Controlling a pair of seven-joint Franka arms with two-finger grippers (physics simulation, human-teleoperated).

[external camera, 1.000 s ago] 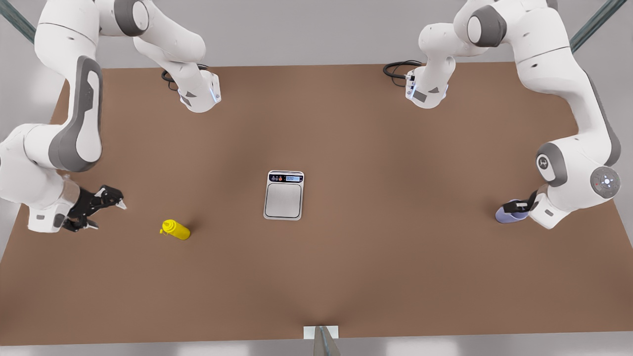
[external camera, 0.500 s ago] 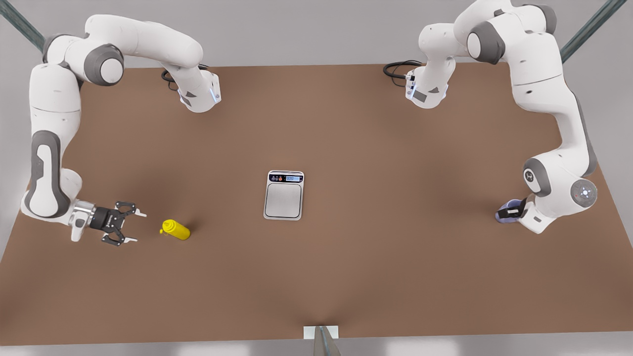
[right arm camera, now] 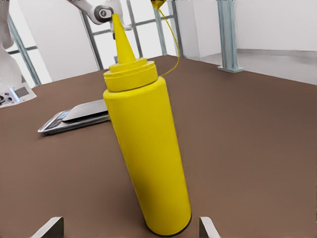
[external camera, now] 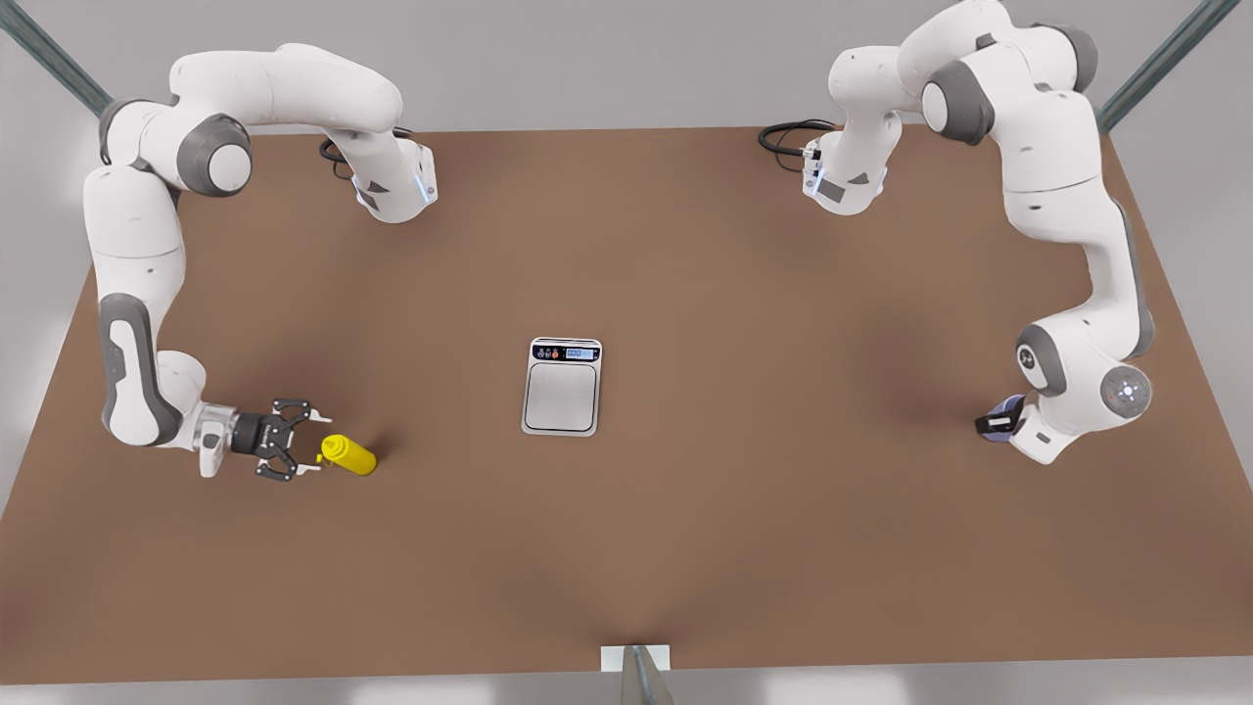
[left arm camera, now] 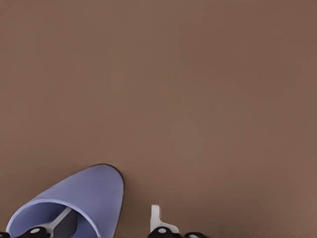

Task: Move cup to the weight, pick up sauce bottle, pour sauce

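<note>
Front view: right gripper (external camera: 305, 449), fingers apart, sits just beside the sauce bottle (external camera: 348, 455) at the worktop's (external camera: 685, 548) left. Left gripper (external camera: 995, 423) is at the cup (external camera: 1008, 405), far right, well apart from the weight (external camera: 562, 387); moving the cup looks to be the step in hand.

Left wrist view: one finger (left arm camera: 59, 220) inside the cup (left arm camera: 94, 193), one outside; next, clamp the wall, lift.

Right wrist view: bottle (right arm camera: 146, 148) upright, nozzle up, fingers straddling its base

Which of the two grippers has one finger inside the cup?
The left gripper, at the front view's right: one finger is inside the cup, one outside. The right gripper is open beside the sauce bottle.
</note>
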